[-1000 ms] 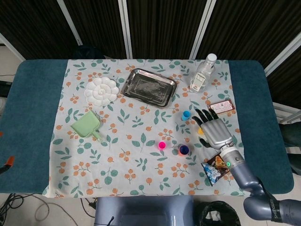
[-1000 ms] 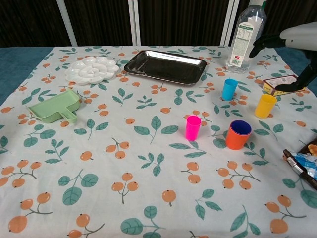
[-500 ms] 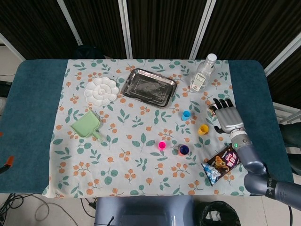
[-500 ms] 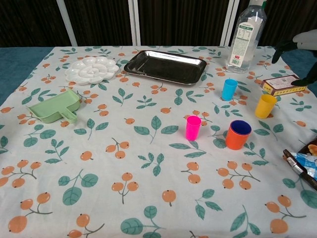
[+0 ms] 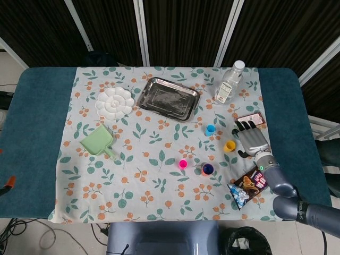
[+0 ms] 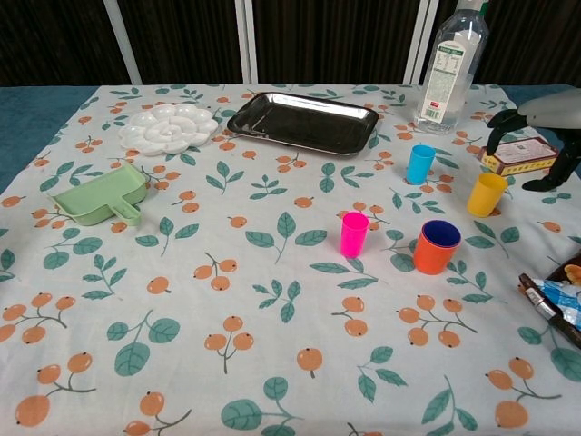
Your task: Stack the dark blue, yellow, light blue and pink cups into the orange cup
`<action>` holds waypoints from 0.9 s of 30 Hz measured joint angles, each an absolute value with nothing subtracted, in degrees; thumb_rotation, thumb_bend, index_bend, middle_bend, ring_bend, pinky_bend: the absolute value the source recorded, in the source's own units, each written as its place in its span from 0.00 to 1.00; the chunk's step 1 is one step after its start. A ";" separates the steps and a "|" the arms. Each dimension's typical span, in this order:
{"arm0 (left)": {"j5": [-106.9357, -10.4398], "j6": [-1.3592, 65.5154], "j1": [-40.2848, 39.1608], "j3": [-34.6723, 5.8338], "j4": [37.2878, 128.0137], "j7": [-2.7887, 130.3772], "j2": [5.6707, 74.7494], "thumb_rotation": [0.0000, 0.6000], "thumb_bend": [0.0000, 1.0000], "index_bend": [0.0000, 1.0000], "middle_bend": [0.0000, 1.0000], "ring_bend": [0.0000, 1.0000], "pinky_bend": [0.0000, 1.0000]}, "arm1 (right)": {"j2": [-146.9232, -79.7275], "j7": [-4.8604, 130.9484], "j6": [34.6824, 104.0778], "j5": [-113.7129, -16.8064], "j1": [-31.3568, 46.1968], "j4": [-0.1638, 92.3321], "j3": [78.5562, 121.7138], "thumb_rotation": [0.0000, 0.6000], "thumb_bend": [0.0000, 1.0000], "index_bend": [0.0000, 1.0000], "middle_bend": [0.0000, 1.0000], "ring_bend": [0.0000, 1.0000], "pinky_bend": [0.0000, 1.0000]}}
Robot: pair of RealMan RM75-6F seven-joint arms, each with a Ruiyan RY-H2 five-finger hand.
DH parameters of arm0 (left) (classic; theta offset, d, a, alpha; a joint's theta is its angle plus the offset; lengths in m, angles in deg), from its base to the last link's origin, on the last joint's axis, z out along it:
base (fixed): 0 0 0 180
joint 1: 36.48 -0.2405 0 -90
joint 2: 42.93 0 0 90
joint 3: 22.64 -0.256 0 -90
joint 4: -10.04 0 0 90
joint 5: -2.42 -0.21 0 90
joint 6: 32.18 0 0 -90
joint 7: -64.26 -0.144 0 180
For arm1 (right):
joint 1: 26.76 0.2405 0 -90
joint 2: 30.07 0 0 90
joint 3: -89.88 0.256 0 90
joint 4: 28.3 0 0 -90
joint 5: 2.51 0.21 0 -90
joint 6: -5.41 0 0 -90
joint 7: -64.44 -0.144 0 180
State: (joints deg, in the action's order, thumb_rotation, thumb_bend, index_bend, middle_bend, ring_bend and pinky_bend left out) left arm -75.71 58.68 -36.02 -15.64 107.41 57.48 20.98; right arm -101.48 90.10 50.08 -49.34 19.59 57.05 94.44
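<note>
The right hand (image 5: 251, 139) hovered at the right of the head view, just right of the yellow cup (image 5: 229, 145), with its dark fingers (image 5: 243, 126) spread apart and nothing between them; it did not touch the cup. In the chest view the same hand entered from the right edge of the frame, fingers apart above the cloth beside the yellow cup. The left hand showed only its fingertips, at the left edge of the head view.

The orange cup (image 5: 207, 170) stood upright right of centre, with the dark blue cup (image 6: 441, 232) nested inside it (only its rim showed above the orange wall). The pink cup (image 5: 183, 164) stood alone just left of that pair, and the light blue cup (image 5: 210, 129) stood alone above them, toward the upper right. All rested on the floral tablecloth (image 5: 154, 175).

A small flat box (image 5: 251, 120) lay just above the hand, and a snack packet (image 5: 247, 187) lay at lower right under the forearm. A clear bottle (image 5: 228, 83) stood at upper right, a metal tray (image 5: 169, 99) at upper centre, a white flower-shaped palette (image 5: 114, 102) to its left, and a green scoop (image 5: 98, 142) at middle left.
</note>
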 measured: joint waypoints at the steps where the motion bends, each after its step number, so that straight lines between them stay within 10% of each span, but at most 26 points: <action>1: -75.68 58.69 -36.03 -15.62 107.41 57.51 20.97 1.00 0.22 0.21 0.12 0.00 0.00 | -101.73 89.93 50.16 -49.50 19.56 56.92 94.46 1.00 0.41 0.27 0.00 0.05 0.05; 27: -75.19 58.85 -36.11 -15.34 107.31 57.60 21.06 1.00 0.22 0.21 0.12 0.00 0.00 | -105.86 87.83 50.43 -51.55 19.43 52.75 94.44 1.00 0.41 0.38 0.00 0.05 0.05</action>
